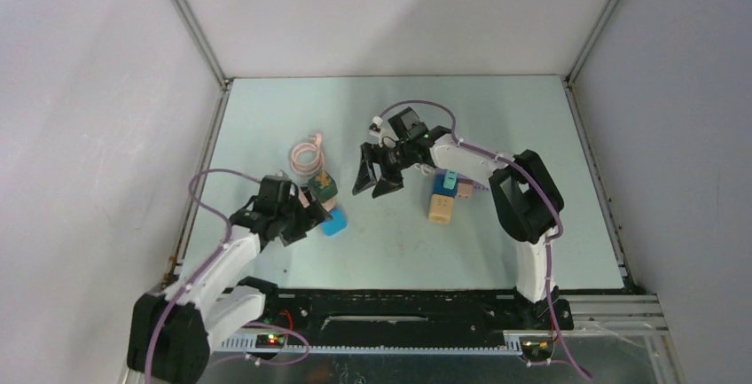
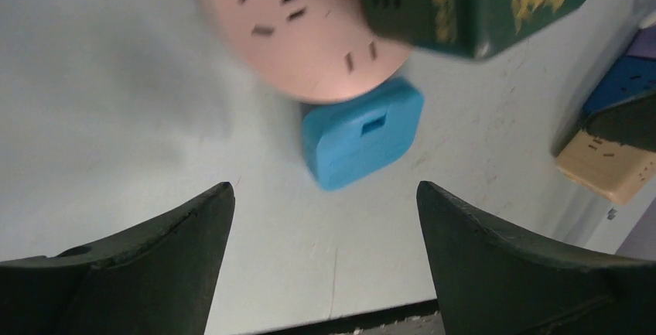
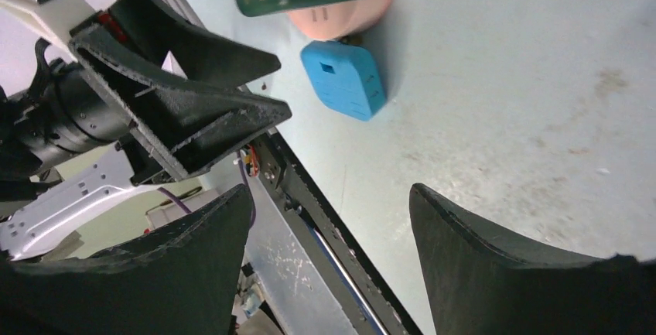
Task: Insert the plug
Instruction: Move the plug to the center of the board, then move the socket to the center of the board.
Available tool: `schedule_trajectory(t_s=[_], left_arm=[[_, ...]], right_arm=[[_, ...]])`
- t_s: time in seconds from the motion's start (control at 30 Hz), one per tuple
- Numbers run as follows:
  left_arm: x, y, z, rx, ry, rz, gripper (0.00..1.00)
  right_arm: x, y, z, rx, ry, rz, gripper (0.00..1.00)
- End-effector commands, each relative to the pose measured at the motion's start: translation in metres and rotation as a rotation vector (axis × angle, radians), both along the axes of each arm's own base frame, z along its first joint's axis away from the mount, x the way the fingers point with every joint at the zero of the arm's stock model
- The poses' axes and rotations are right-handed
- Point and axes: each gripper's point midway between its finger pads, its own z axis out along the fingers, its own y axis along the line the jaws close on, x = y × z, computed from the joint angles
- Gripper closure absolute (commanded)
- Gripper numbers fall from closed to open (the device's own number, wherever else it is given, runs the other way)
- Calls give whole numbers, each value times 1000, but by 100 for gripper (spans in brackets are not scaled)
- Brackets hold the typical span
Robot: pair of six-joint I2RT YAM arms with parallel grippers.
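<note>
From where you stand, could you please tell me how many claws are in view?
2: the left claw, open, beside the blue plug; the right claw, open, mid-table left of the beige block.

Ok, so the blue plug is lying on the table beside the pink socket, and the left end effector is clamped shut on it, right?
Not quite. The blue plug lies on the table beside the pink socket, but the left end effector is not clamped on it: its jaws stand open and empty, short of the plug. The left wrist view shows this.
</note>
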Motion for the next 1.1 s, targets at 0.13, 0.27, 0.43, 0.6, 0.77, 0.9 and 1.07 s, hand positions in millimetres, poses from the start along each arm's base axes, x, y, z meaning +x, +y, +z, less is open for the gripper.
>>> schedule_trajectory(t_s=[0.13,0.27,0.43,0.6,0.77,0.9,1.07], left_arm=[[81,-32,1,-46,-152,-121,7],[118,-44,7,-39,-174,-183,7],[164,-70,8,-82,-161,-282,7],[178,-71,16,-46,-134,-311,8],[125,-19,22,159,87,-160,8],[75,-3,37,134,97,-41,7],[40,3,57,58,16,54,7]], right_arm=[[19,-28,34,8,-71,-3,23],[18,-34,34,-4,-69,8,23],[15,-35,22,-23,-43,19,23],[15,-32,9,-38,-18,17,23],[20,-29,6,-41,-24,4,23],[16,-12,-15,-50,11,35,25],[-4,23,-44,-66,48,102,33]])
